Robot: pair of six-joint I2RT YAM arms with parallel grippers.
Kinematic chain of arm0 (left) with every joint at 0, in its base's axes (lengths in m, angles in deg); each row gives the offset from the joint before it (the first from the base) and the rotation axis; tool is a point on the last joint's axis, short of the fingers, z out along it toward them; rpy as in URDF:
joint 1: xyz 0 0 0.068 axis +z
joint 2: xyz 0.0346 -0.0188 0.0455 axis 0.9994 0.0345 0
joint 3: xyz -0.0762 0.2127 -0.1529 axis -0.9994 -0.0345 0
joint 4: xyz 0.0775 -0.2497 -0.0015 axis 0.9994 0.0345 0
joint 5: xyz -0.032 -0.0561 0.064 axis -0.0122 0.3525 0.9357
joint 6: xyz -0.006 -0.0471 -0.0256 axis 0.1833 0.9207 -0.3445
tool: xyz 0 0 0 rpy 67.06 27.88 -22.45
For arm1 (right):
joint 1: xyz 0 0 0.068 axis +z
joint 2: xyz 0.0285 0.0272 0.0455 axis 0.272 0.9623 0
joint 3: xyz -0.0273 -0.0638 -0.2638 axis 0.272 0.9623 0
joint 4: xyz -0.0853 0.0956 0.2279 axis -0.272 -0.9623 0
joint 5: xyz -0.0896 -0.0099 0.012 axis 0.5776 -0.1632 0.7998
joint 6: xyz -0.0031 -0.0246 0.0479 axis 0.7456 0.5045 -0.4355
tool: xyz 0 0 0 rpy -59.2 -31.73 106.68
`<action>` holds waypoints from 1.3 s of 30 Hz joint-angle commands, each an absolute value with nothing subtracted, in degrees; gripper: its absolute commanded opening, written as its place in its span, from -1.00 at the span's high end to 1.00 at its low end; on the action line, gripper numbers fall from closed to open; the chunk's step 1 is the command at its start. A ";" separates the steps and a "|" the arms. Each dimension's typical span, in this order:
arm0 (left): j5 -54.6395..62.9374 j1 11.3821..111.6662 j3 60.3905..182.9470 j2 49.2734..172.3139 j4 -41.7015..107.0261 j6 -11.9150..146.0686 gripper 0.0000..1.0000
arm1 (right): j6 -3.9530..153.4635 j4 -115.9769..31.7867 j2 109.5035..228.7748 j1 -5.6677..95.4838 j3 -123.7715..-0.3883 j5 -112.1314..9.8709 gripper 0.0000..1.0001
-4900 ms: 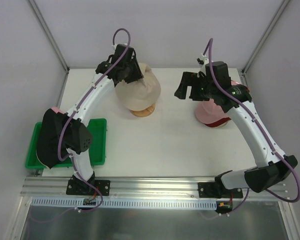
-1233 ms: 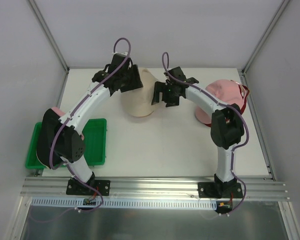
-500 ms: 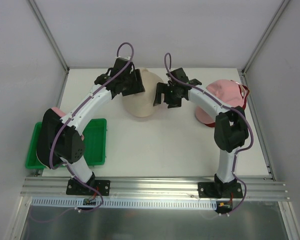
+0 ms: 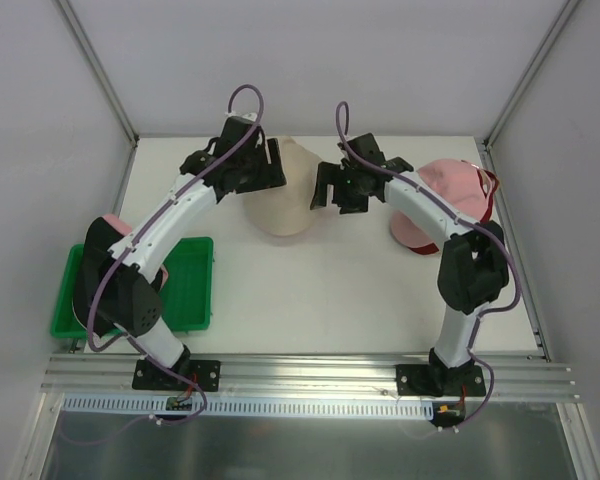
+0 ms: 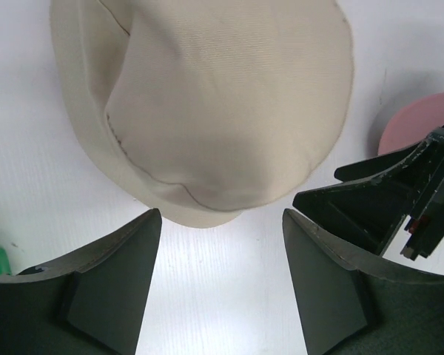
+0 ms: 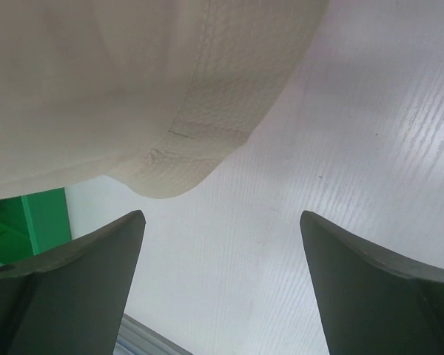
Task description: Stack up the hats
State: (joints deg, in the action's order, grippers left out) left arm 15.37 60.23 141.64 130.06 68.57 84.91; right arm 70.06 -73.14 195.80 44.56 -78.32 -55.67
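A beige bucket hat [image 4: 283,198] sits at the back middle of the table, and whatever is under it is hidden. My left gripper [image 4: 267,176] hangs open and empty over its left side. My right gripper [image 4: 329,188] hangs open and empty at its right edge. In the left wrist view the hat [image 5: 214,96] fills the top, and my open gripper [image 5: 222,222] frames bare table below it. In the right wrist view the hat brim [image 6: 155,111] lies above my open gripper [image 6: 222,225]. A pink cap [image 4: 448,184] lies on a red cap [image 4: 488,192] at the right.
A green tray [image 4: 193,283] sits at the front left, partly under my left arm. A bit of pink fabric [image 4: 107,221] shows behind that arm's shoulder. The right gripper's black body [image 5: 399,200] shows in the left wrist view. White walls enclose the table on three sides.
My right arm has swung left from the pink cap to the beige hat's right edge. My left gripper stays over the hat's left side. The hat now hides the wooden stand.
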 commanded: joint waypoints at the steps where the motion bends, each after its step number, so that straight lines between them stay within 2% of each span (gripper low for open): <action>1: 19.61 59.99 142.05 122.33 68.87 83.88 -0.35 | 70.41 -74.19 190.02 44.79 -79.17 -54.92 -0.83; 7: 26.90 59.90 134.16 111.89 69.39 87.57 -0.39 | 70.67 -74.81 185.71 44.79 -77.33 -53.95 -0.84; 14: 43.86 61.03 114.21 94.56 78.86 95.12 -0.42 | 70.85 -73.06 176.75 45.14 -70.92 -55.44 -0.84; 15: 45.62 62.26 112.19 92.54 80.71 95.74 -0.42 | 70.85 -72.18 174.65 45.22 -69.78 -55.62 -0.84; 18: 44.14 74.44 102.71 83.59 84.93 94.53 -0.43 | 70.41 -69.81 170.96 46.54 -63.99 -56.50 -0.85; 22: 45.10 81.59 97.07 79.69 86.36 92.07 -0.56 | 69.88 -66.73 169.45 48.21 -60.37 -57.64 -0.85; 27: 45.10 87.14 97.66 86.88 85.92 89.60 -0.61 | 69.71 -64.97 170.15 49.18 -58.08 -59.57 -0.85; 30: 43.35 89.42 99.24 96.26 84.95 86.70 -0.61 | 69.53 -64.18 169.53 49.27 -56.76 -60.28 -0.85; 39: 40.71 91.36 104.25 112.28 84.25 81.61 -0.46 | 70.76 -63.82 167.95 49.18 -54.48 -60.45 -0.85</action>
State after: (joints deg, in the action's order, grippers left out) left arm 41.34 90.77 101.25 109.71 83.93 84.77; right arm 70.08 -66.06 170.49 49.10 -54.76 -59.15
